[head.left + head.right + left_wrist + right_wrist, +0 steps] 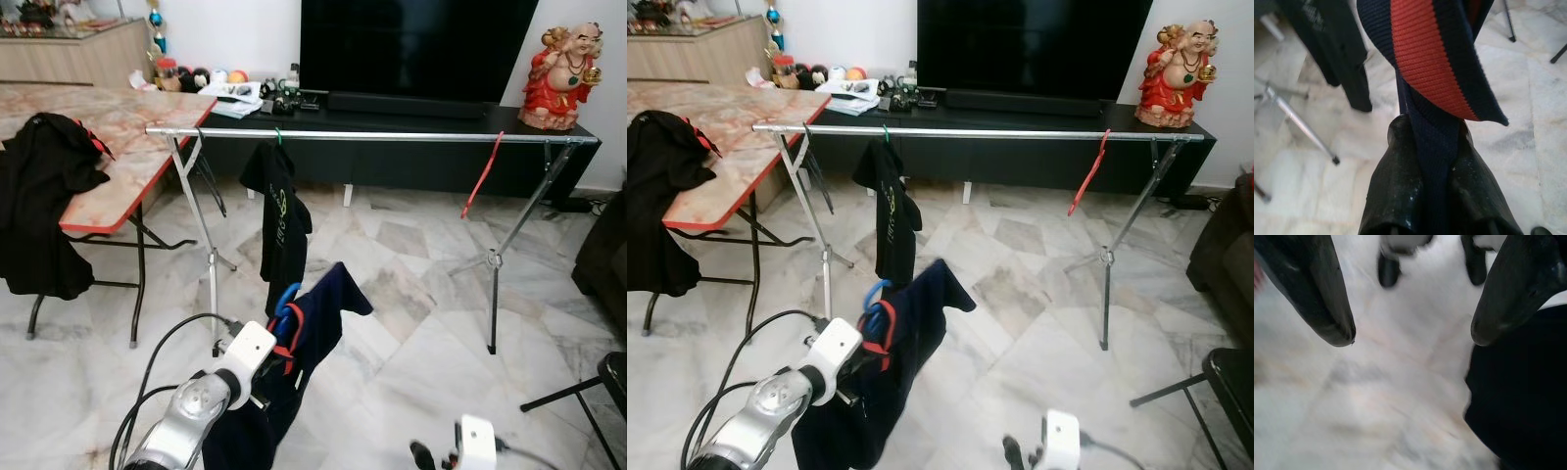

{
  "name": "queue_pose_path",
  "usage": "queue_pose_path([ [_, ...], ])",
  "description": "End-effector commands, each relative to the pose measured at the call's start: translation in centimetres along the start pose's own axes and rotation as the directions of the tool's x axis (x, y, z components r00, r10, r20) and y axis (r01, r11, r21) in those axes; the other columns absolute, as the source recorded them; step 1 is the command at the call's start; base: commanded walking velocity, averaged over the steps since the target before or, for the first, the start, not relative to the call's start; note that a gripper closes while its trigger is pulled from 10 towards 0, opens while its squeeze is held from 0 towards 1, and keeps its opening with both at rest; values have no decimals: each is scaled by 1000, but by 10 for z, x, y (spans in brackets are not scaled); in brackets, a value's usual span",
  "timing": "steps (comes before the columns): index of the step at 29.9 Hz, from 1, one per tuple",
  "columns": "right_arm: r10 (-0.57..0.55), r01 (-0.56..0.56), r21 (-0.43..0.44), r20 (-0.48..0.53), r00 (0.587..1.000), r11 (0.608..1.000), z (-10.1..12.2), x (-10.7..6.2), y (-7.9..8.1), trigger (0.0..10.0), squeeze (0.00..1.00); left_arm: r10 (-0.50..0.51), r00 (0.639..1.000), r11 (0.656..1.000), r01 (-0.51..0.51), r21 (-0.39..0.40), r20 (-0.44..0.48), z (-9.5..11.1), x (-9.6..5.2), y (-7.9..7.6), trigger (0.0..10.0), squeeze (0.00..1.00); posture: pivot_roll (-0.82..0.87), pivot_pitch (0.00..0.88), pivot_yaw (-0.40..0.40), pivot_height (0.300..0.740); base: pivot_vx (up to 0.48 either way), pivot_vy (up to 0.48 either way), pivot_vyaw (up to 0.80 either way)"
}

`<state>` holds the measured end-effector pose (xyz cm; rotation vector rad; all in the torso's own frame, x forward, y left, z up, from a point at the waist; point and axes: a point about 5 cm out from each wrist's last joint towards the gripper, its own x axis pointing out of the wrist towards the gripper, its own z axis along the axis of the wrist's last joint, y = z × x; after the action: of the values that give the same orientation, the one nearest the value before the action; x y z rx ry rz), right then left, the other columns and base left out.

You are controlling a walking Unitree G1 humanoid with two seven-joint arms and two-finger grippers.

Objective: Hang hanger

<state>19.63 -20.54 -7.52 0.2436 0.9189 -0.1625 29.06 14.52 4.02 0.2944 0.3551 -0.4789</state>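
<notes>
A silver clothes rail runs across a room with a marble floor, standing on folding legs in front of a low black TV stand. Seen from the head camera, the left gripper sits at about 7 o'clock, low in the scene. Its jaws are clenched on a navy shirt with a red band at the collar. The shirt hangs on a blue hanger, whose hook pokes up just above the gripper. This hanger is well below the rail and apart from it.

In the left wrist view, the two black fingers pinch the navy cloth between them, with the red-banded collar folded over just above.

On the rail, a black shirt hangs from a green hanger at about 11 o'clock. A bare red hanger hangs near the rail's right end, at about 2 o'clock.

The right gripper is low at 5 o'clock. Its jaws are released, spread wide above the floor, with a dark object beside one finger.

At 9 o'clock stands a desk with a red edge and a black garment draped over it. A red figurine stands on the TV stand at 1 o'clock, beside a large dark TV.
</notes>
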Motion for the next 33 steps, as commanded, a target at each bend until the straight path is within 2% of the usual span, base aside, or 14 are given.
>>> queue_pose_path([
  [1, -43, 43, 11, -16, 999, 999, -4, 0, -2, 10000, 0, 9, 1000, 1000, -9, -15, 17, 3, -3, 4, 10000, 0, 46, 0, -5, 740, 0, 0, 0],
  [8, -82, 83, 30, -31, 996, 996, -18, -4, -9, 10000, 0, -2, 1000, 1000, 2, -12, 13, -2, -4, -8, 10000, 0, 45, 0, -6, 740, 0, 0, 0],
  [10, -101, 101, -6, -45, 994, 995, -22, -5, -12, 10000, 0, 2, 1000, 1000, -2, -24, 15, -2, -3, -9, 10000, 0, 41, 0, -5, 740, 120, 0, 0],
  [13, -118, 117, -18, -67, 991, 993, -27, -7, -18, 10000, 0, 7, 1000, 999, -6, -49, 27, 1, -2, -9, 10000, 0, 39, 0, -1, 740, 305, 0, 0],
  [33, -132, 130, -28, -101, 986, 991, -36, -11, -29, 10000, 0, -34, 999, 999, 34, -23, 27, 4, 0, -12, 10000, 0, 37, 0, 11, 740, 399, 0, 0],
])
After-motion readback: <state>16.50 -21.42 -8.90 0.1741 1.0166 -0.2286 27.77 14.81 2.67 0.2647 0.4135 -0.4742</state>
